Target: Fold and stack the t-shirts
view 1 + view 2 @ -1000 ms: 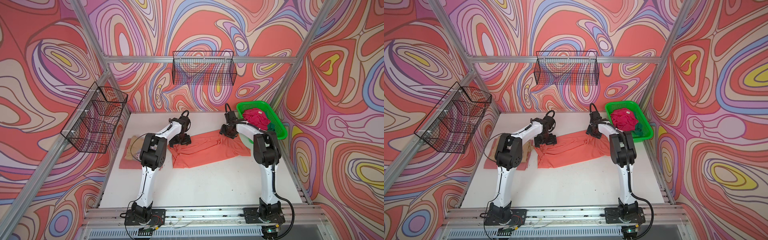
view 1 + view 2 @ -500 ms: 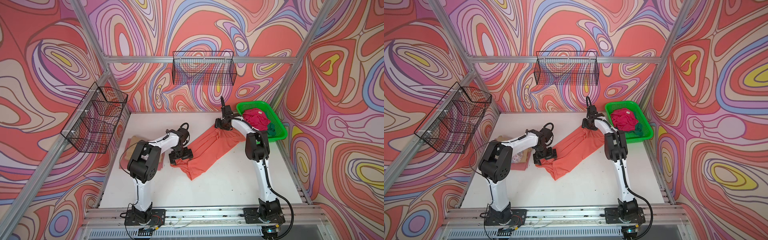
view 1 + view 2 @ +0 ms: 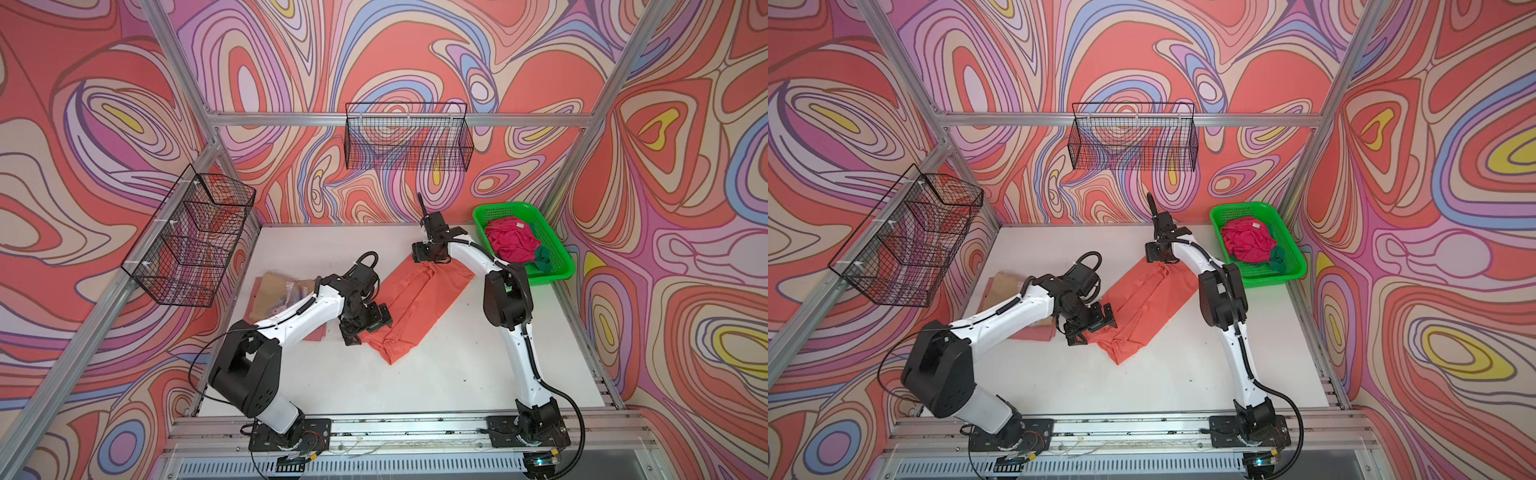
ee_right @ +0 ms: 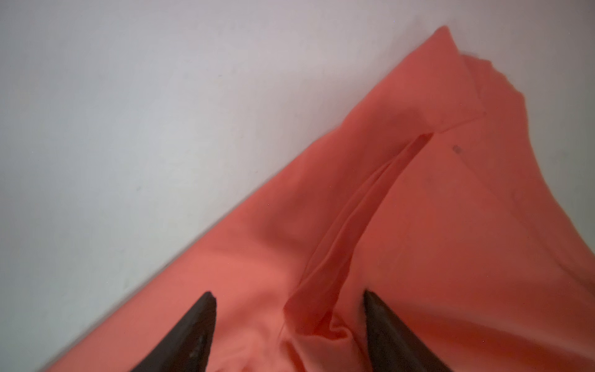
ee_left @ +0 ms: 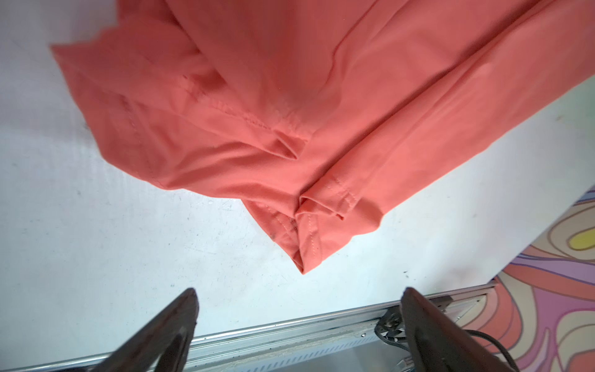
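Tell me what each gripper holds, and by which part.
Nothing. Both the left gripper and right gripper stand open; the coral-orange t-shirt lies free on the table.

We are looking into a robotics lab test cell. A white flat surface (image 3: 436,374) is boxed in by silver aluminium frame bars (image 3: 291,119) and swirling coral, lilac and yellow printed wall panels (image 3: 395,54). A left white-and-black robot arm (image 3: 299,314) and its right twin (image 3: 521,353) are bolted to a slotted metal rail (image 3: 407,428). Black wire baskets (image 3: 409,141) hang on the walls.
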Robot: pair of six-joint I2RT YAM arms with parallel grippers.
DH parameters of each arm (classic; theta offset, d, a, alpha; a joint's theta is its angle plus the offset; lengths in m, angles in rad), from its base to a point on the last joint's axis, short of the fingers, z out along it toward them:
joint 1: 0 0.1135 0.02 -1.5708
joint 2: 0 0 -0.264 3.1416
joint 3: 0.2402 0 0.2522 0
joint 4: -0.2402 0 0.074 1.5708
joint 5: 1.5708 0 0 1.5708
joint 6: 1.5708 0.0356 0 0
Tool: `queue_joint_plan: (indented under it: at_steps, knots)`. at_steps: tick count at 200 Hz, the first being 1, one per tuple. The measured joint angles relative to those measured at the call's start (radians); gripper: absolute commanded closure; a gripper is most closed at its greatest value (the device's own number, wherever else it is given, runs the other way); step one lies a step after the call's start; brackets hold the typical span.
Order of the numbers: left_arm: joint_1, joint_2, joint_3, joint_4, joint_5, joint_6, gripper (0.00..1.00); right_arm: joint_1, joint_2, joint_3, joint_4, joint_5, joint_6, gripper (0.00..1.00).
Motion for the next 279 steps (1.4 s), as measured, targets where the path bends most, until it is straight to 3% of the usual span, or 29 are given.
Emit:
queue_joint_plan:
  at_steps: [52, 124, 162, 213, 228, 238, 279]
  knots:
    - [0.166, -0.031, 0.042, -0.015, -0.052, 0.114, 0.00, -0.012, -0.353, -0.257, 0.108, 0.016, 0.098, 0.24]
    - [0.174, 0.047, 0.044, -0.020, -0.046, 0.252, 0.00, -0.055, -0.258, -0.275, 0.073, 0.085, 0.140, 0.33]
    - [0.175, 0.077, 0.043, -0.017, -0.082, 0.293, 0.01, -0.039, -0.314, -0.504, 0.166, -0.047, 0.245, 0.38]
    - [0.187, 0.245, 0.155, 0.001, -0.110, 0.314, 0.17, 0.041, -0.493, -0.864, 0.242, -0.113, 0.415, 0.39]
    - [0.188, 0.301, 0.216, 0.005, -0.109, 0.316, 0.24, 0.033, -0.503, -0.879, 0.242, -0.094, 0.439, 0.39]
    - [0.188, 0.335, 0.256, 0.004, -0.109, 0.316, 0.35, 0.027, -0.502, -0.879, 0.250, -0.079, 0.450, 0.40]
    - [0.188, 0.444, 0.325, 0.005, -0.106, 0.330, 0.49, -0.008, -0.452, -0.837, 0.274, -0.066, 0.464, 0.40]
